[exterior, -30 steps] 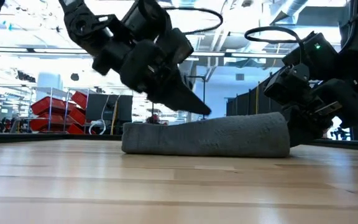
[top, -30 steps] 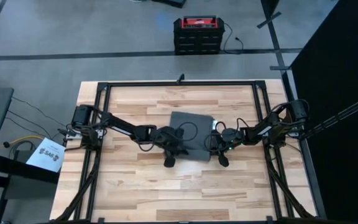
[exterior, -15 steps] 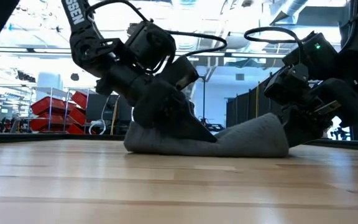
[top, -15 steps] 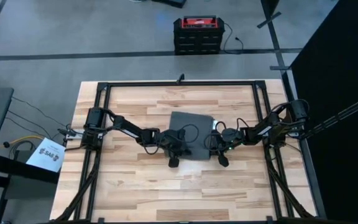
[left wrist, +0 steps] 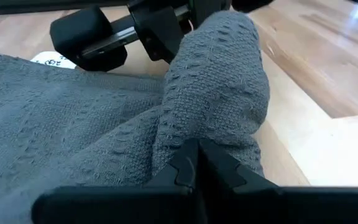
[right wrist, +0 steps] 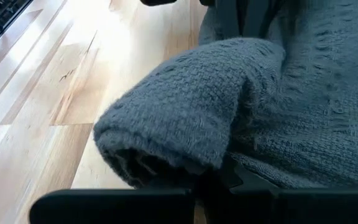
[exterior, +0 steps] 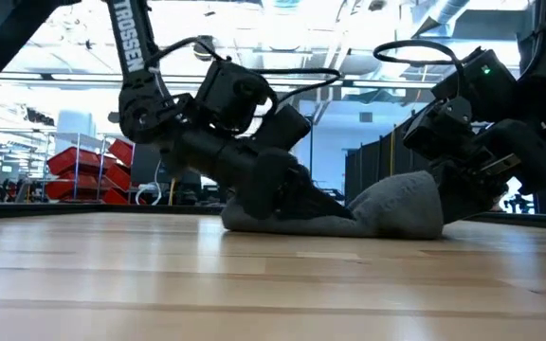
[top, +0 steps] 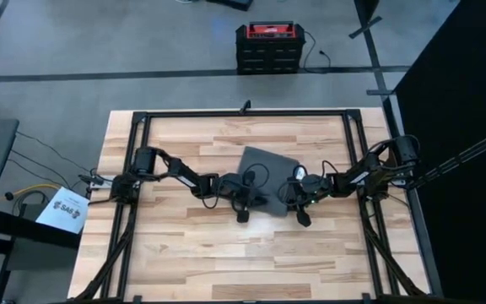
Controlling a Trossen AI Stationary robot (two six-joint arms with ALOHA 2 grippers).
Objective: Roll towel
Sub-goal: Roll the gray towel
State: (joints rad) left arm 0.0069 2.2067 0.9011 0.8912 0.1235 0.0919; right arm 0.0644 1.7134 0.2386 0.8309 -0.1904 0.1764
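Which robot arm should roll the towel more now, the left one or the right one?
Probably the left. The left pincer is pinched shut on the towel's flattened end, which looks less rolled in the low view. The right pincer holds the thicker rolled end and could just keep it steady.

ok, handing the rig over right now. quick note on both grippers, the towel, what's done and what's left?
Left gripper: shut on the towel, pressed low on the left part of its rolled near edge.
Right gripper: shut on the right end of the roll, which is bunched higher there.
Towel: mid-table, near edge rolled up, the far part flat on the table.
Done: roll started.
Left: roll the flat part away from the near edge, keeping both ends even.
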